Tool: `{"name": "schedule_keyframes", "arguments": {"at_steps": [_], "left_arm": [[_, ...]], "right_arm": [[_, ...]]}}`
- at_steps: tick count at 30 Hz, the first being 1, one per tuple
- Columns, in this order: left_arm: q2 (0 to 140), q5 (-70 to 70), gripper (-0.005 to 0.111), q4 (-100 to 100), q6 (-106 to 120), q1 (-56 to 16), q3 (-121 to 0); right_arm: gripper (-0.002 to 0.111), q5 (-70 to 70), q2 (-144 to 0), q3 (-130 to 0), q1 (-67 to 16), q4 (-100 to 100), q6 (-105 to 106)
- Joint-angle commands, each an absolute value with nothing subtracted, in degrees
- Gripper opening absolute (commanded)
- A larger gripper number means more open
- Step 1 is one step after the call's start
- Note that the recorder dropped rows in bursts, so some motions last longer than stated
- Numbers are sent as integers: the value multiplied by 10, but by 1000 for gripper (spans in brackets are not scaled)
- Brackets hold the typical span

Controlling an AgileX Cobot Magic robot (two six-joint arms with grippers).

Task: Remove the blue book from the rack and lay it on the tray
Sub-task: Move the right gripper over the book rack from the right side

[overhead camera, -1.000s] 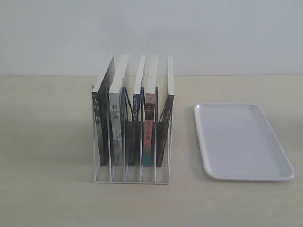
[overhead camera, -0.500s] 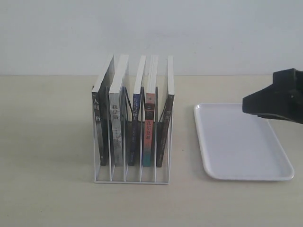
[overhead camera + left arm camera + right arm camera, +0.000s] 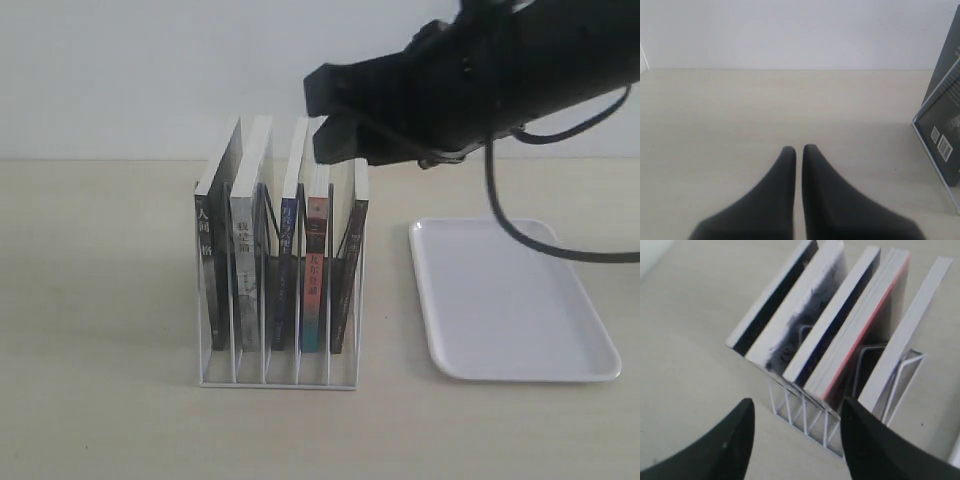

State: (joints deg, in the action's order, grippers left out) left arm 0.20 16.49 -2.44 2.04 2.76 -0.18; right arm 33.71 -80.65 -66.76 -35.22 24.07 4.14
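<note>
The blue book (image 3: 284,262) stands upright in the middle slot of the white wire rack (image 3: 278,383), its spine facing the near side. It is closely hemmed in, with a grey-spined book (image 3: 246,268) just left of it and a red-and-teal-spined book (image 3: 314,285) just right. The white tray (image 3: 510,300) lies on the beige surface (image 3: 100,320) right of the rack, apart from it. My right end effector (image 3: 320,115) hovers above the books' top edges, fingers spread apart and gripping nothing. My left end effector (image 3: 795,150) sits over the surface, fingers together and holding nothing.
</note>
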Motion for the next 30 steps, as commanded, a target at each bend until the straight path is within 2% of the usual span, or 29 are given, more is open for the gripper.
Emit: {"name": "schedule_keyframes", "arguments": {"at_steps": [1, 8, 17, 27, 29, 30], "left_arm": [[0, 163, 4, -24, 19, 28, 0], [0, 163, 4, -24, 19, 28, 0], [0, 163, 4, -24, 19, 28, 0], [0, 163, 4, -24, 19, 28, 0], [0, 163, 4, -24, 19, 28, 0], [0, 163, 4, -24, 19, 28, 0]], "right_arm": [[55, 384, -866, -706, -359, 123, -67], [54, 370, -898, -708, -359, 87, -119], [31, 363, -900, -708, -359, 70, -134], [31, 345, -926, -708, -359, 63, -150], [27, 348, -925, -711, -359, 57, -150], [22, 352, -925, -714, -359, 53, -150]]}}
